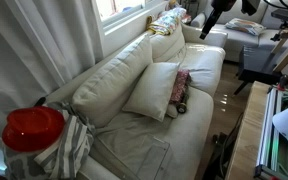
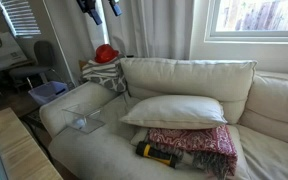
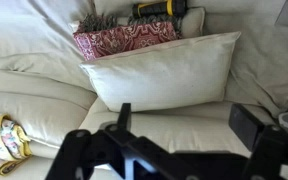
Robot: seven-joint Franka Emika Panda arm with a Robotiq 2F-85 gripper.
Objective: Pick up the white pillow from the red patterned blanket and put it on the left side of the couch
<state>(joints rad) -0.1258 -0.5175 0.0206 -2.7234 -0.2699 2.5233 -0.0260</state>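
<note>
While raised clear of pillow (image 3: 159, 70), hand (image 3: 184, 128) gapes

Open from above onto the white pillow (image 2: 174, 110); blocked behind by back cushions (image 2: 184, 75), crowded along the bench (image 2: 94, 152) front edge by a yellow-black tool (image 2: 159, 153).

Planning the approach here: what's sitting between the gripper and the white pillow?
Only open air. In the wrist view the open gripper faces the white pillow with no object in between.
</note>
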